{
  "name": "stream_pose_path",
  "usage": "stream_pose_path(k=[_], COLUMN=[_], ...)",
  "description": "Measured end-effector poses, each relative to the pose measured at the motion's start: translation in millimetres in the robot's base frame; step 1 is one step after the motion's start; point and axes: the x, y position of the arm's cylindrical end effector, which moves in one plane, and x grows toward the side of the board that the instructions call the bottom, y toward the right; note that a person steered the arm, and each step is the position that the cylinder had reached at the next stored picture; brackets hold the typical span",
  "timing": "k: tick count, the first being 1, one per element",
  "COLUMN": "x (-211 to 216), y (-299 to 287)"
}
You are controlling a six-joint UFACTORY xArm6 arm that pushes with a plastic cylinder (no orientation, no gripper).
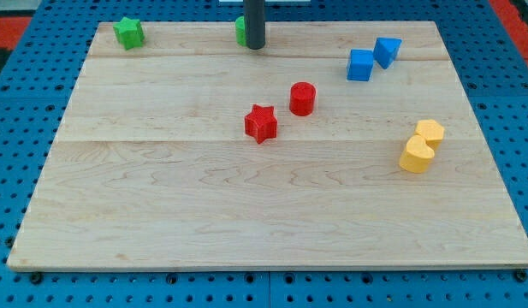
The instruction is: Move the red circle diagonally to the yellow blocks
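Note:
The red circle (303, 98) stands near the board's middle, a little toward the view's top. A red star (261, 123) lies just below and left of it. Two yellow blocks (430, 133) (416, 156) touch each other at the view's right, lower than the red circle. My tip (256, 45) rests near the view's top edge, above and left of the red circle, well apart from it. It stands right against a green block (241, 31), which it partly hides.
A green star (127, 32) sits at the top left corner. Two blue blocks (360, 65) (387, 51) lie side by side at the upper right. The wooden board (246, 222) ends at a blue pegboard surround.

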Motion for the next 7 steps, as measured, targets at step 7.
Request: stream_pose_path(k=[7], x=[48.8], y=[107.5])
